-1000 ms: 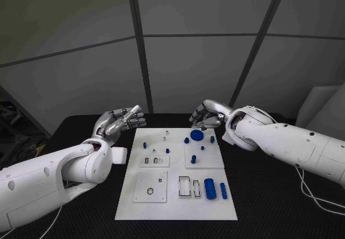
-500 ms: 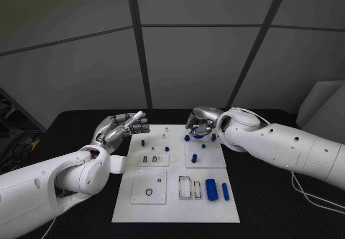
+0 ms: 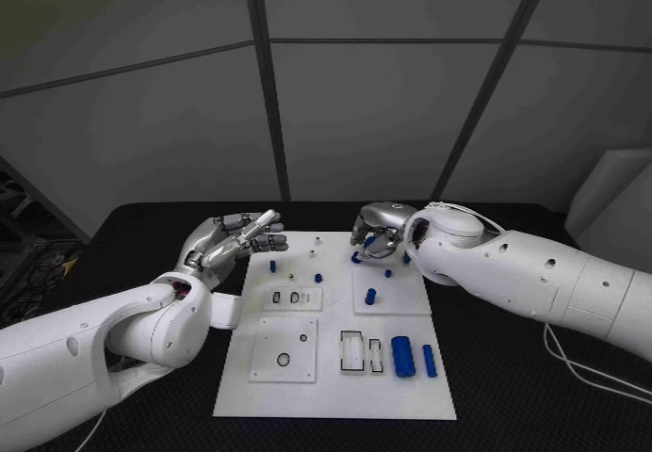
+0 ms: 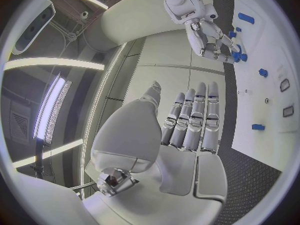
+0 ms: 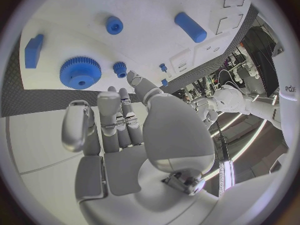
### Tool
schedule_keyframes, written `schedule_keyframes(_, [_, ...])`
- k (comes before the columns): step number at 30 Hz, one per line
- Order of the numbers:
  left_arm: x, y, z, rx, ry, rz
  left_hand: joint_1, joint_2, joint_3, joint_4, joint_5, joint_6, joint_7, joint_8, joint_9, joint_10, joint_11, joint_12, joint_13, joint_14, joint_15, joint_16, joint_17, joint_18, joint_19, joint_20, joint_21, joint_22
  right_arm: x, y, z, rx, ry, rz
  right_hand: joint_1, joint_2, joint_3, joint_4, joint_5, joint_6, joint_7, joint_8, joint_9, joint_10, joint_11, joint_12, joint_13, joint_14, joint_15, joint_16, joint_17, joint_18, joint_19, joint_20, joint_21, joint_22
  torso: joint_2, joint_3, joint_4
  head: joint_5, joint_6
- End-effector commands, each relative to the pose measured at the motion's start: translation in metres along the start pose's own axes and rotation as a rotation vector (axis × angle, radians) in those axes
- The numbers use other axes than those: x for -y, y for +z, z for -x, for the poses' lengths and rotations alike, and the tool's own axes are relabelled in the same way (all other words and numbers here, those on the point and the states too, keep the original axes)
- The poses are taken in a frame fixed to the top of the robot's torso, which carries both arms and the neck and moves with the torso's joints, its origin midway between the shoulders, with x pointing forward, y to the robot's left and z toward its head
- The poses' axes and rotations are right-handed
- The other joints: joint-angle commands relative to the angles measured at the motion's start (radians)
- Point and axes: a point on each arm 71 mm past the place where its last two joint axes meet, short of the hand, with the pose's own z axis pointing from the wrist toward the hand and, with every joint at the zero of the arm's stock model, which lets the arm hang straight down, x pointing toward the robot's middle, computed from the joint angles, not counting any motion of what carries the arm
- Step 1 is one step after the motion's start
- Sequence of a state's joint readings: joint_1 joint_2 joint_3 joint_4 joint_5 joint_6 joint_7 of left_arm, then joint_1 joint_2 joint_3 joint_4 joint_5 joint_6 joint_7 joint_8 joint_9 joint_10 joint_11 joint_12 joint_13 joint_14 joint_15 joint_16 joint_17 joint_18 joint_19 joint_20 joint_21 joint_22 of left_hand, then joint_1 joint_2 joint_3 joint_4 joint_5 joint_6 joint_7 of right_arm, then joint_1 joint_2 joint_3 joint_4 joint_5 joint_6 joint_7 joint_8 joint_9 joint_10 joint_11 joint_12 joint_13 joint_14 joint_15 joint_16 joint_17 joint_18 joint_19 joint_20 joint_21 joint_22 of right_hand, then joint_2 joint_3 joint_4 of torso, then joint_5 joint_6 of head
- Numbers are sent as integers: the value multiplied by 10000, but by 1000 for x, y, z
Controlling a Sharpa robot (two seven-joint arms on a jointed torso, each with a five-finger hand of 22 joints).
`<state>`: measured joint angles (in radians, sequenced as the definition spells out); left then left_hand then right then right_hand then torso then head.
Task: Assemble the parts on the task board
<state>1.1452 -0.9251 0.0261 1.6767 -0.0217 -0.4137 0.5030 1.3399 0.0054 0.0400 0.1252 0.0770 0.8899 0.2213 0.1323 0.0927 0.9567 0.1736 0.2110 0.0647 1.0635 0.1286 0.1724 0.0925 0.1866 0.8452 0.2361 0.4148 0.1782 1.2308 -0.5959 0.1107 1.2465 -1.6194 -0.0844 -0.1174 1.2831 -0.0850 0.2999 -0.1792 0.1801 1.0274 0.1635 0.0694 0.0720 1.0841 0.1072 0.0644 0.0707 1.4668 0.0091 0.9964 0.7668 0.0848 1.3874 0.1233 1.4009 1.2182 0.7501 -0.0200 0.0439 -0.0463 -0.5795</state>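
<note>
Job's barely begun, I reckon: most blue parts lie loose on the white board (image 3: 258, 391) mid-bench, the big cylinder (image 3: 403, 356) near-right, the gear (image 5: 80, 73) at the far edge. My right hand (image 3: 377, 234) hovers over that gear, fingers apart, holding nothing. My left hand (image 3: 231, 239) hangs off the board's far-left corner, open, empty.

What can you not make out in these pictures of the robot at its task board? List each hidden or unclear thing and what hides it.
- Large blue gear: in the head view the right hand covers it, so contact cannot be told.
- Small parts at the far end of the task board: too small in the head view to identify.
</note>
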Motion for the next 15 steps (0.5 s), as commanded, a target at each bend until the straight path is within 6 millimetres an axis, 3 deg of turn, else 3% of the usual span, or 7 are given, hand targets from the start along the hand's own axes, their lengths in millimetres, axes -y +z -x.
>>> schedule_keyframes(1, [2,0,-2,-213,45,-87,-10,-5,-8,-57,37,61,-17,-49,-13,59,-17,-41,-9,41,10,-34,-14,-37,66,7,37,8,0,1,-1,-342,-260,-94,114,22,-1,59,-48,-83,-10,-48,3,-60,-1,-26,18,165,91,153,139,-193,105,-3,80,121,25,10,-17,14,-20])
schedule_keyframes(15, [2,-1,0,-188,64,-58,-26,-6,-18,-57,36,64,-10,-55,-14,60,-13,-51,-9,43,11,-41,-16,-39,72,6,40,7,-3,6,-5,-662,-291,-58,139,180,180,161,13,64,-38,-23,37,288,-45,-10,51,152,68,865,759,-287,333,2,417,694,69,21,-21,20,-72])
